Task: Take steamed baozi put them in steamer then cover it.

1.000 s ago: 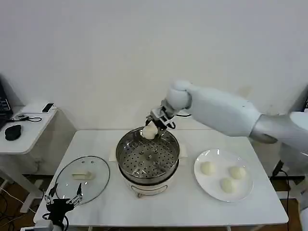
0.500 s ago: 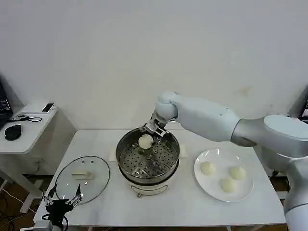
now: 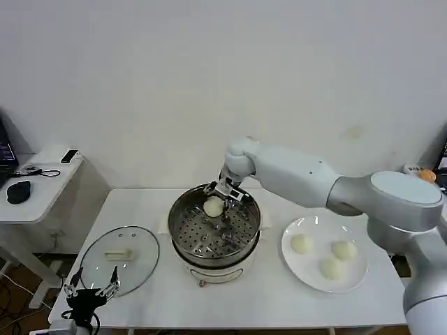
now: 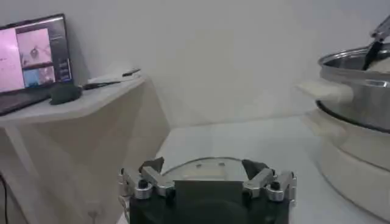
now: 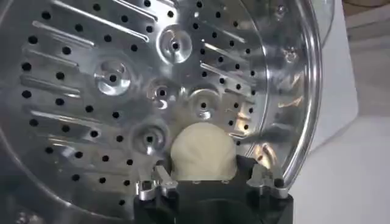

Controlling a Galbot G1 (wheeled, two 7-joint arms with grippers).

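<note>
The right gripper [image 3: 222,195] has come down into the steamer [image 3: 215,227] at frame centre, fingers clamped on a bun [image 3: 213,206]. The bun is nearing the tray, so release is likely next. The left gripper [image 3: 89,291] is idling open at lower left.

Cream-white baozi [image 3: 213,206] lies in the shiny silver, hole-dotted steamer [image 3: 183,233]; white plate [image 3: 292,260].

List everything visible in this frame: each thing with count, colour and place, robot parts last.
Steamed baozi: one, cream-white, in the steamer on its perforated tray, at the far side.
Baozi on plate: three, cream-white.
Plate: one, white, right of the steamer.
Steamer: one, shiny steel on white base, table centre.
Cover: one, clear glass, flat on the table left of the steamer.
Table: one, white.
Side table: one, white, far left.
Right gripper: around the baozi in the steamer.
Left gripper: open, by the cover's near edge.
</note>
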